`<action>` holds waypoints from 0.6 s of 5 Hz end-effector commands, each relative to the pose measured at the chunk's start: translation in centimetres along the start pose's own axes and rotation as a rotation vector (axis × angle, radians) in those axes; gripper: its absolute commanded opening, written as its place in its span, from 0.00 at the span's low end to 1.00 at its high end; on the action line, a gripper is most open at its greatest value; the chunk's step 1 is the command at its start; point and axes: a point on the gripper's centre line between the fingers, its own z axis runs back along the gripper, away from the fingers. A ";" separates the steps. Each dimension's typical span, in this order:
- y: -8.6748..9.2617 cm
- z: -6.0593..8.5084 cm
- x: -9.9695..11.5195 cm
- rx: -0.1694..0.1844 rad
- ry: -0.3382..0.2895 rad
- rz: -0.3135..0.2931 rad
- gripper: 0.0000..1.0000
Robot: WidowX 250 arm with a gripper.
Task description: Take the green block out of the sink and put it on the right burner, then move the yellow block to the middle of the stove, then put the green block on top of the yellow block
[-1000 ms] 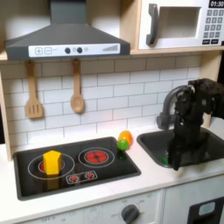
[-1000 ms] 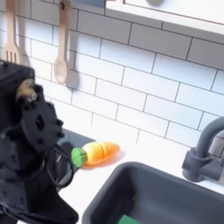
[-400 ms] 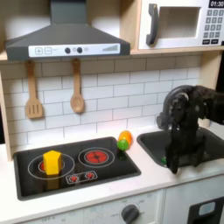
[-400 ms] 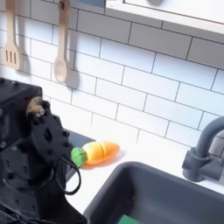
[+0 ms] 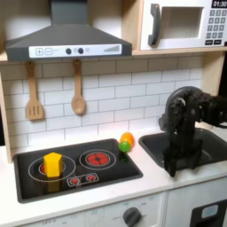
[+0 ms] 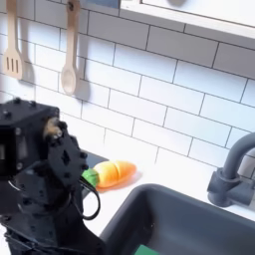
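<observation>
A sliver of the green block (image 6: pixel 146 250) is seen at the bottom of the sink (image 6: pixel 189 214) in the second exterior view. The gripper (image 5: pixel 176 165) is held above the sink (its opening cannot be told). The yellow block (image 5: pixel 52 163) is placed on the stove (image 5: pixel 75 182), over the first exterior view's left burner.

Yellow block (image 5: pixel 52 163): sitting upright on the left red ring burner of the stove (image 5: pixel 75 178) in the first exterior view, slightly taller than wide. Stove: lying flat and black, two red rings, small red marks along its front edge. Sink (image 5: pixel 210 140): dark grey basin sitting to the right of the stove in the first exterior view. Green block (image 6: pixel 145 250): showing as a bright green sliver on the sink floor (image 6: pixel 189 221) at the bottom edge of the second exterior view, mostly cut off.
</observation>
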 end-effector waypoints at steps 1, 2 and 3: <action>-1.0 -1.1 1.1 -0.011 -0.004 0.003 1.00; -1.7 -1.2 1.7 -0.040 -0.005 0.008 1.00; -2.9 -0.9 2.5 -0.066 -0.025 0.000 1.00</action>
